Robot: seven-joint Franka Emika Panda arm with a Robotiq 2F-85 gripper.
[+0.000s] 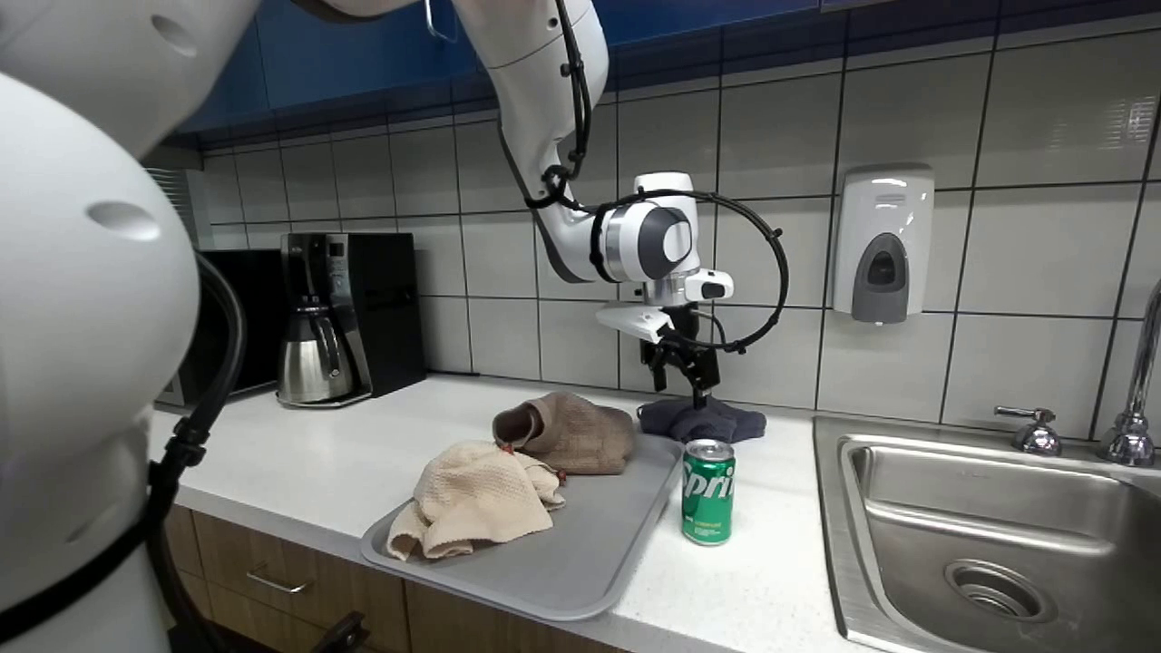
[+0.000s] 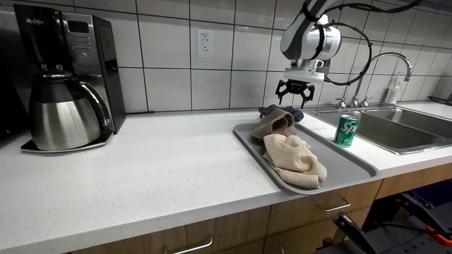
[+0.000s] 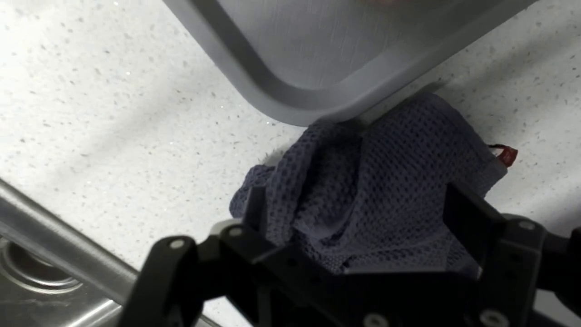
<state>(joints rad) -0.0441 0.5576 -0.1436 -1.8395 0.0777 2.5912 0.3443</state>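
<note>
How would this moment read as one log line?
gripper: open, over dark cloth | tray: brown cloth, cream cloth | green can: upright beside tray

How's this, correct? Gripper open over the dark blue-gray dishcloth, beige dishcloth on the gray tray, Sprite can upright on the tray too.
One error: in both exterior views the Sprite can stands upright on the white countertop between gray tray and sink, not on the tray. Otherwise right: gripper open over the dark blue-gray dishcloth, beige dishcloth on the tray.
</note>
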